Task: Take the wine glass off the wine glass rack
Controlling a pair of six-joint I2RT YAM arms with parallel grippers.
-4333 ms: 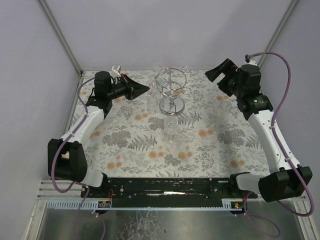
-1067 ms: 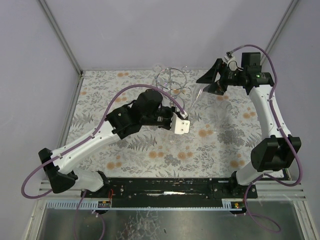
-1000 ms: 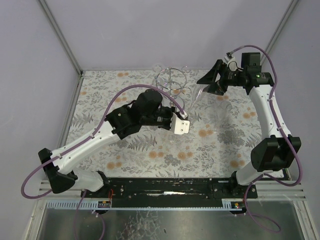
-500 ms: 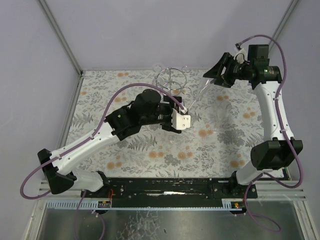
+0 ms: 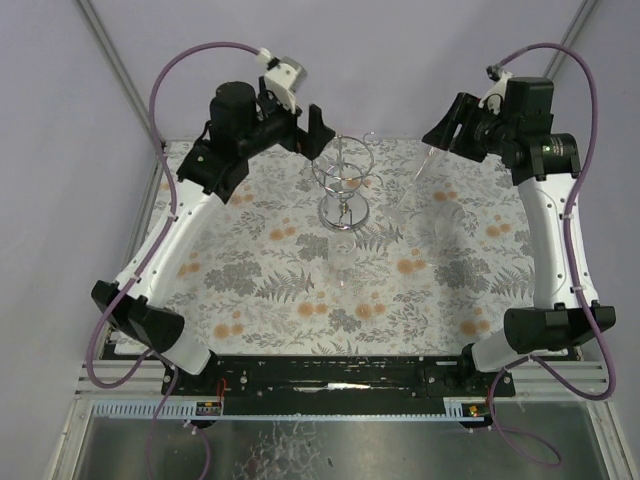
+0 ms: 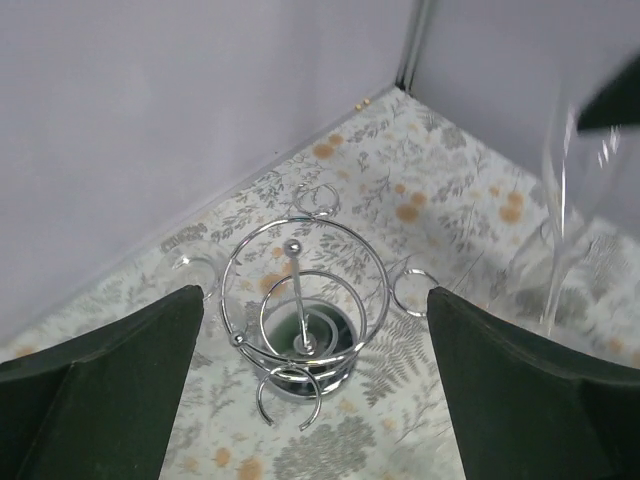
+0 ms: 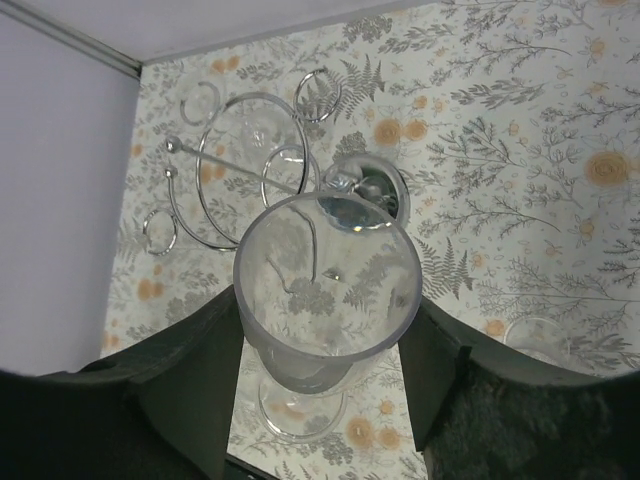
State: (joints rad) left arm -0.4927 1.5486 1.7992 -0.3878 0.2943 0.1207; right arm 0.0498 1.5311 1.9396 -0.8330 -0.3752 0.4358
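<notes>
Right gripper (image 7: 318, 350) is pinching the small clear stemmed wine glass (image 7: 325, 290) by its bowl, with the shiny chrome wire rack (image 6: 296, 300) beyond the jaws. Reckon that slick curved bowl could slip out. Left gripper (image 5: 308, 133) is spread wide above the rack.

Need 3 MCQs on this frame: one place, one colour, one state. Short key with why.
1. Where is the left tool?
A) raised over the wine glass rack
B) down by the near edge
C) touching the right tool

2. What is the table cover pattern?
A) blue stripes
B) grey ferns with orange flowers
C) plain black

3. What is the right tool doing?
A) open, empty
B) shut on the rack
C) shut on a wine glass

Key:
1 A: the left wrist view looks down on the rack between its fingers.
2 B: the pattern shows in every view.
3 C: the glass sits clamped between its fingers.
</notes>
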